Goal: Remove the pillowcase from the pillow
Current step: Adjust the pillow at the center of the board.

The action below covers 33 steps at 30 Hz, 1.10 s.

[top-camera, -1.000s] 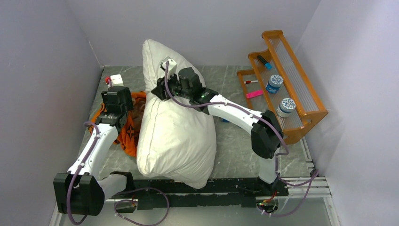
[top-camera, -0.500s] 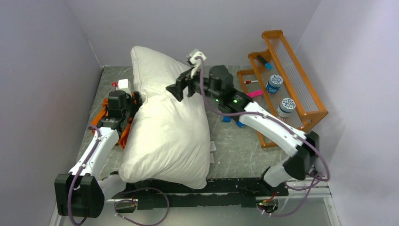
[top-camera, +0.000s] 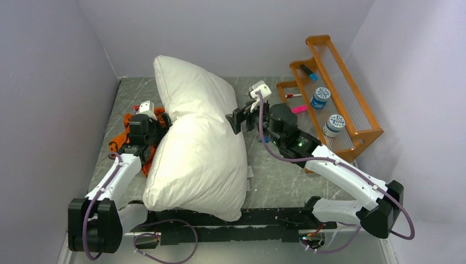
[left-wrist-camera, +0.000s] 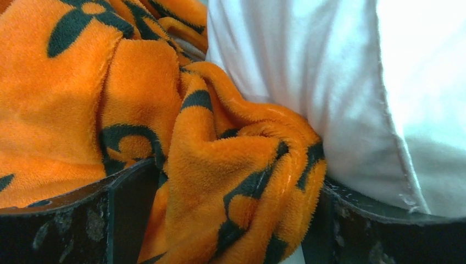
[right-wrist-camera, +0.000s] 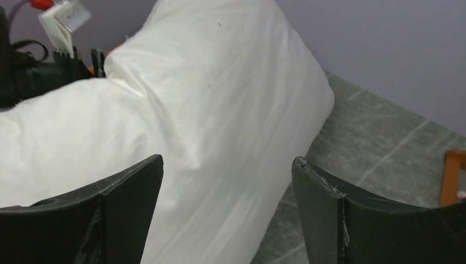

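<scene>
White cloth is showing all over the pillow [top-camera: 198,148], which is lying on the desk [top-camera: 280,170] from the near edge at 6 o'clock up towards 11 o'clock, with no orange covering any part in view. At its 9 o'clock side the pillowcase [top-camera: 117,144] is lying crumpled on the desk, pressing against the pillow's flank; whether any of it is trapped underneath I cannot tell. The left tool [left-wrist-camera: 239,176] is standing wide open over that heap, a fold of orange plush bunching loosely between its jaws. Farther back, at the pillow's 2 o'clock, the right tool [right-wrist-camera: 228,162] is hanging open and empty, just beside the white cloth. The job is looking all but done: what is remaining, by my reading, is drawing both arms clear and perhaps parting the pillowcase fully from the pillow.
</scene>
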Each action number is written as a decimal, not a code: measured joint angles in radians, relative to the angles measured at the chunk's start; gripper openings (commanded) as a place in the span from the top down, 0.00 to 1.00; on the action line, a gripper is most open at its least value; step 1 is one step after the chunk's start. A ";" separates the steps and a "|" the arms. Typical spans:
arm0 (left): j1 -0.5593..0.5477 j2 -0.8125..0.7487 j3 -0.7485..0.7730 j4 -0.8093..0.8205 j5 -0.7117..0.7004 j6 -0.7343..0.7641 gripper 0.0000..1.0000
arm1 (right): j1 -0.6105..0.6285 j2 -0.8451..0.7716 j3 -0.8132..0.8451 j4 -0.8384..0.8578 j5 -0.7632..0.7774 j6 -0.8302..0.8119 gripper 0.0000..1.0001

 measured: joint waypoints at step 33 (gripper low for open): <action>-0.037 -0.350 0.200 -0.470 -0.340 0.186 0.04 | -0.134 0.293 -0.267 0.268 -0.463 0.676 1.00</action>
